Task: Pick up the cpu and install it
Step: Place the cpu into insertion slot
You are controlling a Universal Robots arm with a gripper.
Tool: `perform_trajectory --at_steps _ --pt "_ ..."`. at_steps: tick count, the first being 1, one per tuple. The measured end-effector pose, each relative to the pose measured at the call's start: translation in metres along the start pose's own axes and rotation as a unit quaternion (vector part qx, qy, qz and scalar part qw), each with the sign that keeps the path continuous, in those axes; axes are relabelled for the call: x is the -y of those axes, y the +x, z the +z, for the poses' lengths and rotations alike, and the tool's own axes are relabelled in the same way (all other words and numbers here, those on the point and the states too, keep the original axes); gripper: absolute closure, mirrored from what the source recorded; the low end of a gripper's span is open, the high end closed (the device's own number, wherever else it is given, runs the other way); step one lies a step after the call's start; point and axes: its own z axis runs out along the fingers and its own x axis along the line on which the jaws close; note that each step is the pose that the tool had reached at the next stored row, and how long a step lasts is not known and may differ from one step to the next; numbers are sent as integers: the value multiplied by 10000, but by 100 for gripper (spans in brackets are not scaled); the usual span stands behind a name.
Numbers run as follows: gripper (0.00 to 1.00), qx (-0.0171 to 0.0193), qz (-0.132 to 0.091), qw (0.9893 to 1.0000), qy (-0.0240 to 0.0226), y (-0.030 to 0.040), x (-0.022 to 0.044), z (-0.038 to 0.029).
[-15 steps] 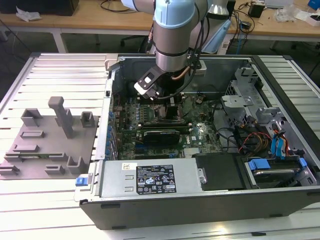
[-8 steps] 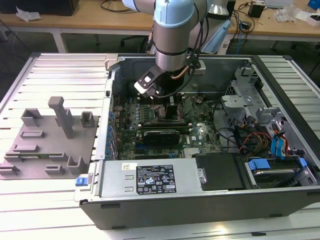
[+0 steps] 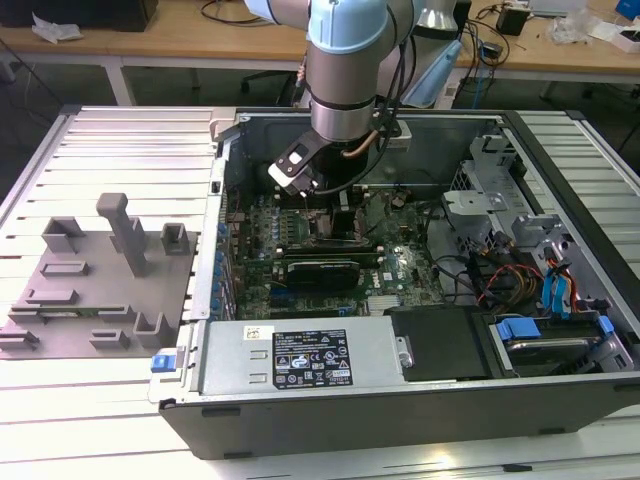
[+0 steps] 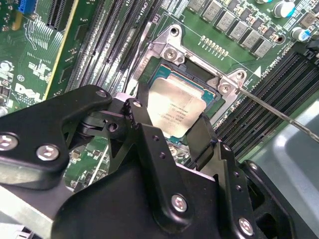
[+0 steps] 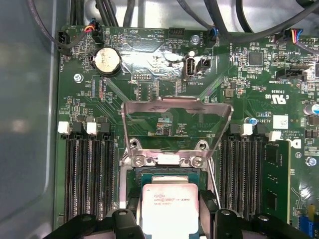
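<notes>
Partly hidden, cpu [image 4: 174, 112] gripped between jaws

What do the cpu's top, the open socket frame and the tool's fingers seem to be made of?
The cpu: its top looks like matte silvery metal, pale with a soft sheen. The socket frame: apparently bare polished steel, judging from its bright glints. The tool, closed on the cpu: black fingers, dull finish with screws; metal or hard plastic, I cannot tell.

You're facing wooden workbench [image 3: 150, 45] at back, white legs, cables [image 3: 232, 12] strewn on top; slotted aluminium table [image 3: 110, 140] in front, evenly lit.
</notes>
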Motion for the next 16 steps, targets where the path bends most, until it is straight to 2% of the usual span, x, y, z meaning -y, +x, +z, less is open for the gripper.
perform_trajectory --at_steps 16 --pt "45 0 22 10000 1 0 -13 14"
